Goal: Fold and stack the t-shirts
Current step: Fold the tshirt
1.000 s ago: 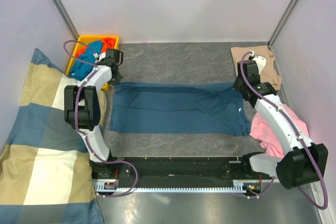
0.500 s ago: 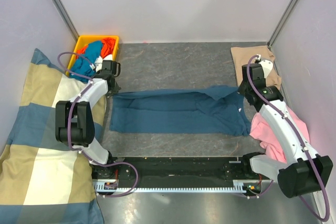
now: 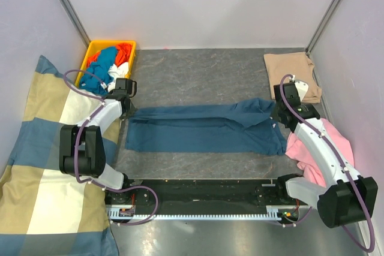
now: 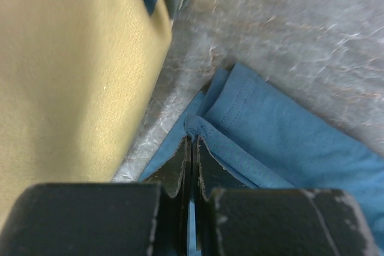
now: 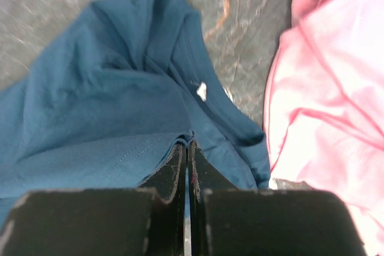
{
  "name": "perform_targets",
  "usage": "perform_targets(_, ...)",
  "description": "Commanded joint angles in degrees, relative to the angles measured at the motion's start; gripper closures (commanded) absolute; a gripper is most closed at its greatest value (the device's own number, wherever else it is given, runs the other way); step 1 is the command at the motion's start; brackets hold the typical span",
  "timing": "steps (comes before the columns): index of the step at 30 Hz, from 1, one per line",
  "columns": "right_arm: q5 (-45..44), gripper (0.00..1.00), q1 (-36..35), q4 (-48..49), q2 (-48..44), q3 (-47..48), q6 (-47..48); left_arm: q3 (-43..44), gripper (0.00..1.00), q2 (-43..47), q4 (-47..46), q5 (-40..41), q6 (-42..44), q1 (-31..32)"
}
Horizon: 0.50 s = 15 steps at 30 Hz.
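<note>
Dark teal-blue soft cloth t-shirt [image 3: 204, 135] lies stretched left to right at centre, mostly flat, its far edge bunched and doubled over at both ends. Tan-beige cloth t-shirt [image 3: 291, 67] sits folded flat, far right, apart from it.

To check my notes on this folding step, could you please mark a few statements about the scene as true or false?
1. The left claw and the right claw are both shut on the dark teal-blue cloth t-shirt. True.
2. The folded tan-beige cloth t-shirt lies inside the yellow plastic bin. False: it lies on the grey table, at its far right corner.
3. A pink cloth garment lies by the teal shirt's right end. True.
4. The big checked cushion lies on the right side. False: it lies on the left, beside the left arm.
</note>
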State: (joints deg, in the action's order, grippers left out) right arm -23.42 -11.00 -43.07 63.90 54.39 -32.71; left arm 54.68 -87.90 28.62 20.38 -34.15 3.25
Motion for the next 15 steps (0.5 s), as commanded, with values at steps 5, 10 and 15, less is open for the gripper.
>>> perform_targets(5,1.36,1.00,0.37,-1.40,-1.76,-2.71,-2.09,-2.91,0.98,2.55,-1.90,0.89,-3.55,-0.43)
perform_targets(10,1.18,1.00,0.28,-1.84,-2.20,-3.68,-2.36,-4.40,0.98,4.13,-1.82,0.98,-4.08,-0.43)
perform_targets(15,1.27,1.00,0.37,-2.11,-2.64,-4.29,-2.71,-7.39,0.98,6.77,-1.82,1.15,-4.61,-0.43)
